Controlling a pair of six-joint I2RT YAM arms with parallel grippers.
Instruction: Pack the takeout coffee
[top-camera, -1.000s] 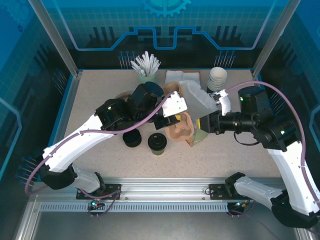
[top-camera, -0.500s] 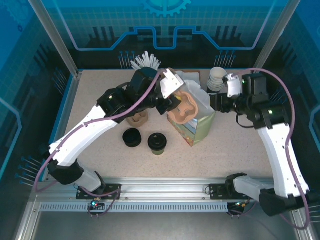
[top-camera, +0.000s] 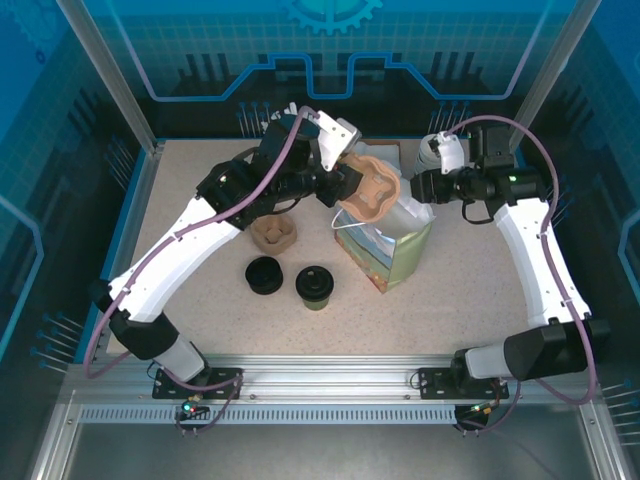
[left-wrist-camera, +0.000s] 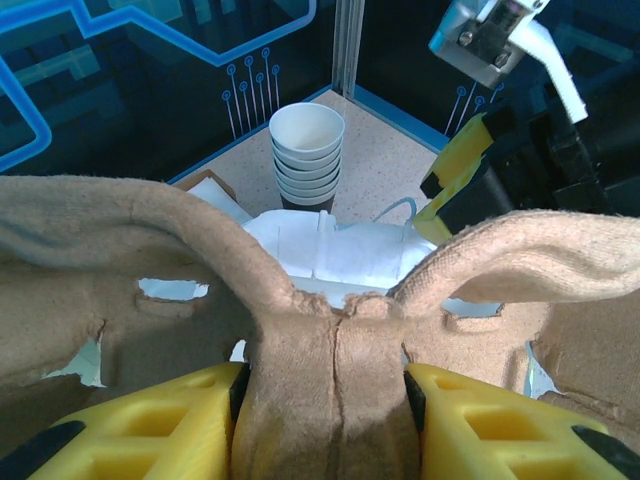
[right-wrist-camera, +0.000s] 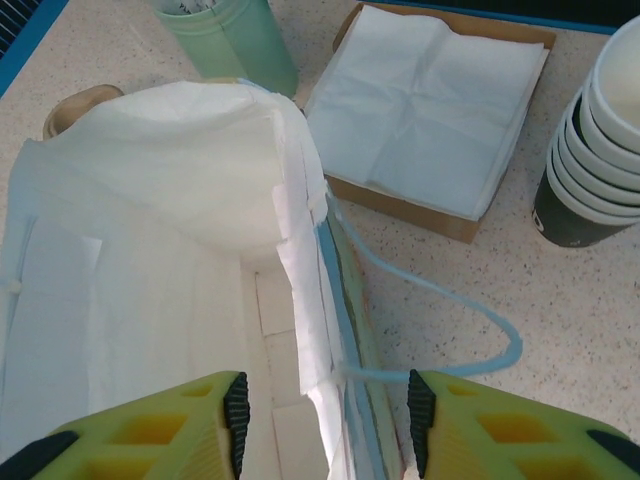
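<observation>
Pulp carrier (left-wrist-camera: 150, 250): moulded paper fibre, tan, rough, fuzzy, matt; edges ragged at the cut-outs.
Fingers (left-wrist-camera: 150, 425) of left pincer (left-wrist-camera: 325, 375): yellow plastic, smooth, dull.
Bag (right-wrist-camera: 150, 200): thin white paper inside, creased, matt.
Handle (right-wrist-camera: 450, 300): translucent bluish, plastic-looking.
Napkins (right-wrist-camera: 430, 100): soft matt paper.
Tray (right-wrist-camera: 400, 205): brown cardboard.
Takeout coffee (top-camera: 313, 285): black plastic lid.
Counter (top-camera: 470, 290): speckled beige, matt.

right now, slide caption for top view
Left end effector holds a pulp cup carrier over the paper bag; right end effector at its rim

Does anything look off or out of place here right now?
The cup carrier held by the left end effector tilts over the paper bag, empty; the lidded coffee sits on the table.
</observation>
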